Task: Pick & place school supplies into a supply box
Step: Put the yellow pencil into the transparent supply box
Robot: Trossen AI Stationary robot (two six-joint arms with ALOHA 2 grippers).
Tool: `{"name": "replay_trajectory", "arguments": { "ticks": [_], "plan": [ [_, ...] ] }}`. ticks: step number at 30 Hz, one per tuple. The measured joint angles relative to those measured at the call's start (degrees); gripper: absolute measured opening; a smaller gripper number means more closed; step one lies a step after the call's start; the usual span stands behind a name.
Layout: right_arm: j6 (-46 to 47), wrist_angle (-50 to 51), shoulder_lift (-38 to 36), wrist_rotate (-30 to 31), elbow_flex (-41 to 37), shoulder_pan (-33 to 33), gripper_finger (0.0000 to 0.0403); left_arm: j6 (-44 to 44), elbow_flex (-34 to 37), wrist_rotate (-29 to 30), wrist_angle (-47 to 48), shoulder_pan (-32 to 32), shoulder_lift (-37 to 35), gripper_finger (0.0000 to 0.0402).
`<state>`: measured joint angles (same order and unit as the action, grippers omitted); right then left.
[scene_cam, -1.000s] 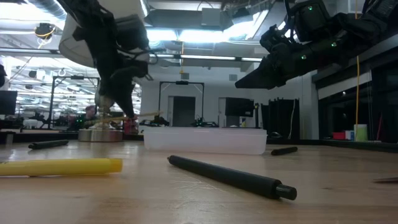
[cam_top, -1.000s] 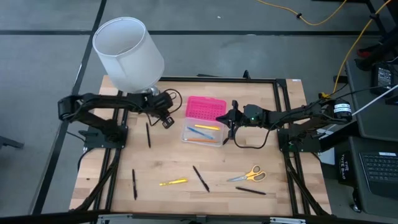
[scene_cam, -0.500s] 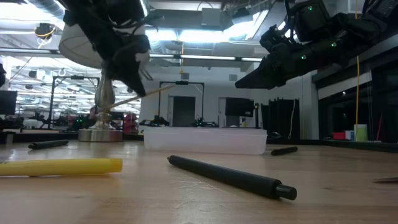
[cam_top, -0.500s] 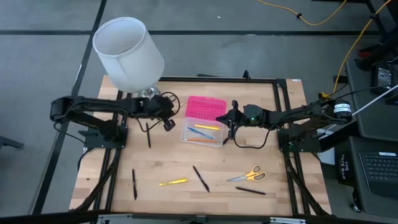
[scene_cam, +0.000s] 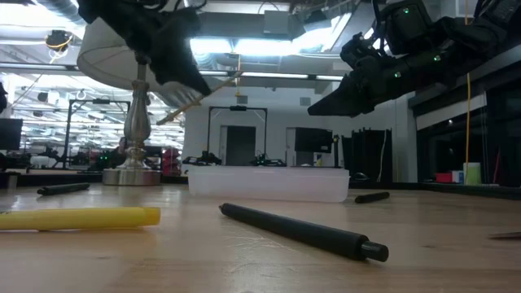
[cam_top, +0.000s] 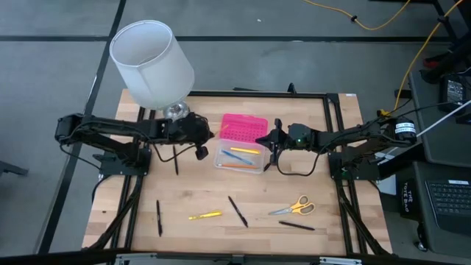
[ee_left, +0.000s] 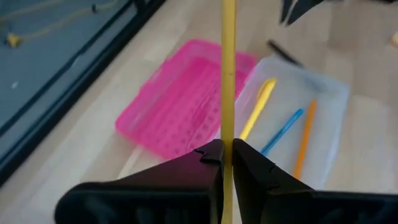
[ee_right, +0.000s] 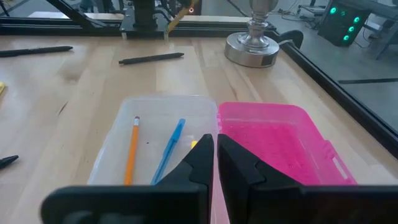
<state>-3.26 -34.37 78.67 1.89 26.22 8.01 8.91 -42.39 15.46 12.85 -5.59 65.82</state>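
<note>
inside the clear supply box (cam_top: pixel 239 158) at table centre lay three pens, the left end effector (ee_left: pixel 224 163) gripped a pencil (ee_left: pixel 228 81) left of it, the right end effector (ee_right: pixel 214 155) was closed empty, and six pens and scissors (cam_top: pixel 292 207) remained near.

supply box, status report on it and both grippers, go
Left gripper shut on pencil, airborne short of supply box. Right gripper shut, empty, beside box. Three pens inside. Nothing blocking.

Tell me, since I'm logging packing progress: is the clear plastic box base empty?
Not empty. The clear plastic box base holds an orange pencil, blue pen and yellow pen.
</note>
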Motion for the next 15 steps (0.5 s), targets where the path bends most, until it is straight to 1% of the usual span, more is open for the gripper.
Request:
{"name": "replay_trajectory", "arguments": {
  "ticks": [3, 8, 12, 15],
  "plan": [
    [0.7, 0.0, 0.0, 0.0, 0.0, 0.0, 0.0028, -2.0, 0.0, -1.2, -2.9, 0.5, 0.0, 0.0012],
    [1.6, 0.0, 0.0, -0.3, 0.0, -0.4, 0.0028, -6.6, 0.0, -7.6, -8.9, 0.7, 0.0, 0.0013],
    [1.5, -0.7, 0.0, -0.4, 0.0, -1.6, 0.0028, -9.0, 0.0, -10.2, -13.4, 0.7, 0.0, 0.0013],
    [1.5, -1.3, 0.0, -0.4, 0.0, -2.6, 0.0028, -10.1, 0.0, -11.6, -14.8, 0.7, 0.0, 0.0013]
  ]
}}
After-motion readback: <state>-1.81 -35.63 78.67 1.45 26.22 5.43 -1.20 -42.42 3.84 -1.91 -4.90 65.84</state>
